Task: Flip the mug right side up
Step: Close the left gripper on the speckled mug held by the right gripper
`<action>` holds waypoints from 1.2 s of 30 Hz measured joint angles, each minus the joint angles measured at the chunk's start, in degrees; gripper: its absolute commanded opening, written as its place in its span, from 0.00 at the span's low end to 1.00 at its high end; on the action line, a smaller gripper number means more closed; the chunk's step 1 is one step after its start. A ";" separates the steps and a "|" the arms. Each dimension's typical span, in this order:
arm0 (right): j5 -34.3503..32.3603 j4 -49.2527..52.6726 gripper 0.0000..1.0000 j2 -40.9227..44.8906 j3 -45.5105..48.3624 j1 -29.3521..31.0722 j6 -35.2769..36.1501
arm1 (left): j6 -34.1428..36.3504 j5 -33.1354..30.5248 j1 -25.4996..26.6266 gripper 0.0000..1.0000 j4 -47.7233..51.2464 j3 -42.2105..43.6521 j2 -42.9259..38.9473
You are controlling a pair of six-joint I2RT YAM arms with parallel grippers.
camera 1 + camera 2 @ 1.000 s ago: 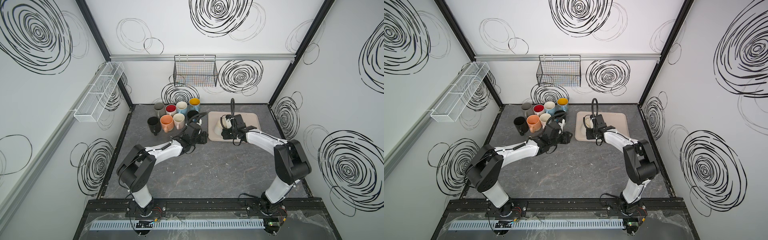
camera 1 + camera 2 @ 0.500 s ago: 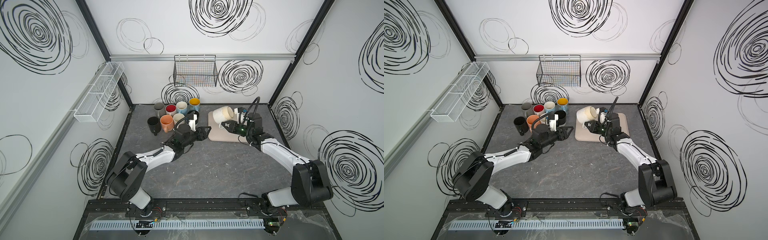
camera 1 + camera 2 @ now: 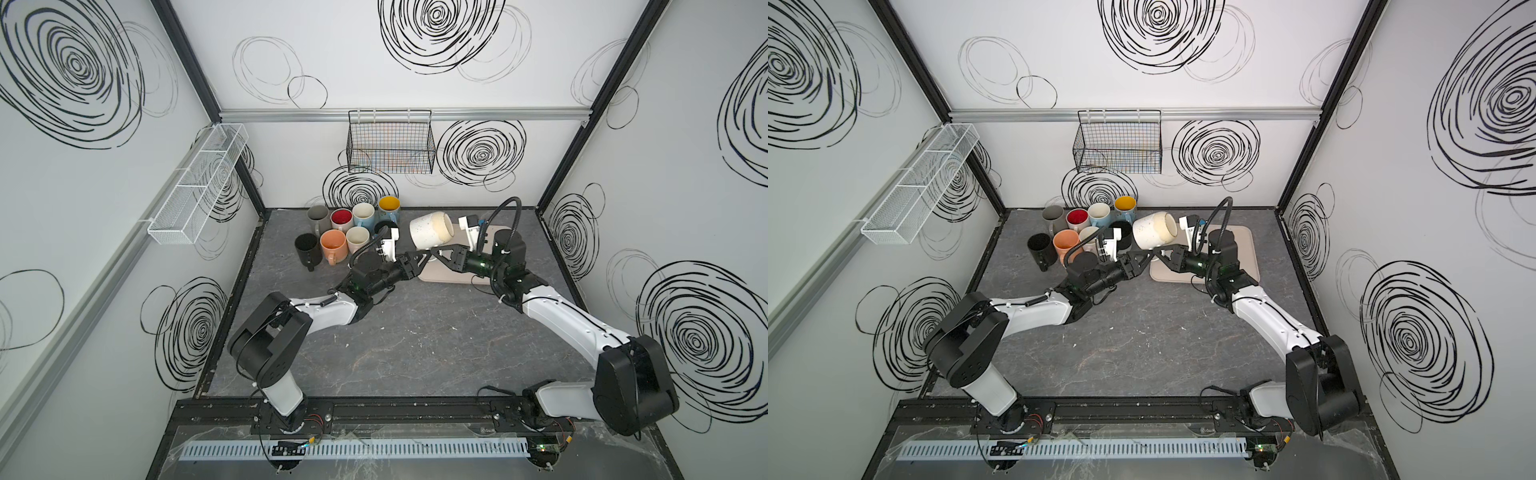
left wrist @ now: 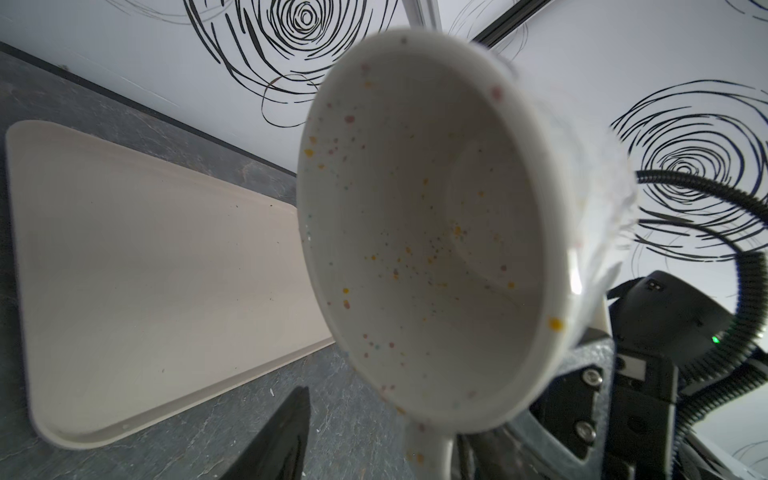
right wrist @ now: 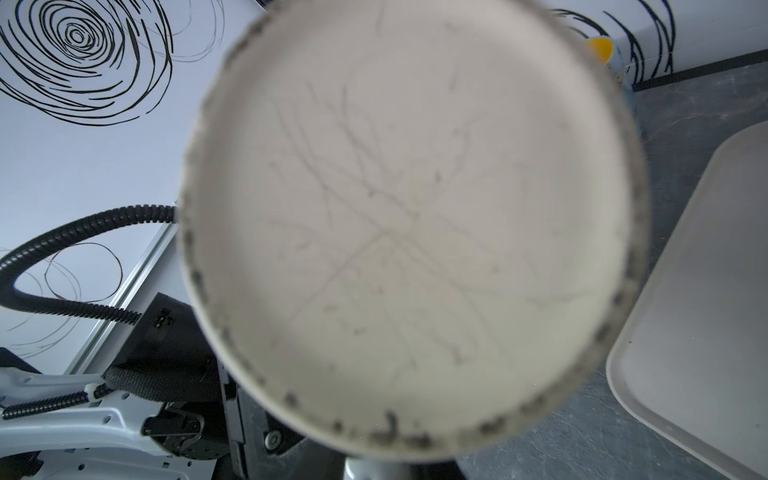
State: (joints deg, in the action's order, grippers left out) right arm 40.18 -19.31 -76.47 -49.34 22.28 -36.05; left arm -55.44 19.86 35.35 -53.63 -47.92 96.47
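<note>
White speckled mug [image 3: 428, 230] aloft, tipped on side, mouth facing left, base right, handle seemingly pointing down.

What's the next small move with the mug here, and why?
Probably roll the right gripper so the mug's mouth swings upward. It is shut on the handle, holding the mug in the air on its side, with the base toward the right wrist camera and the mouth toward the left gripper, which looks open around the handle.

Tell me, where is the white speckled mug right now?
In both top views the mug hangs on its side mid-air near the back centre, between the mug cluster and the beige tray.
</note>
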 measured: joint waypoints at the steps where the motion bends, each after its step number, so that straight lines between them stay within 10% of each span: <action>1: -0.07 -0.02 0.00 0.02 0.11 0.17 0.02 | -0.28 0.07 0.04 0.56 -0.11 -0.15 0.22; 9: -1.73 -1.53 0.00 0.04 1.68 1.25 -0.09 | -2.08 2.27 0.37 0.50 -0.87 -1.70 2.43; 19: -2.12 -3.54 0.11 0.48 1.79 1.05 0.44 | -4.55 6.40 -0.24 0.00 -3.87 -2.45 1.95; 36: -1.66 -3.21 0.47 1.49 1.88 1.95 2.25 | -4.81 6.03 -0.61 0.00 -4.50 1.95 -2.78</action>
State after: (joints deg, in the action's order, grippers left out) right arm 38.52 -22.52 -74.98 -47.46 24.23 -33.80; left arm -60.25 25.89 34.74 -58.13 -45.98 93.69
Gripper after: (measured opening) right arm 0.457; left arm 0.209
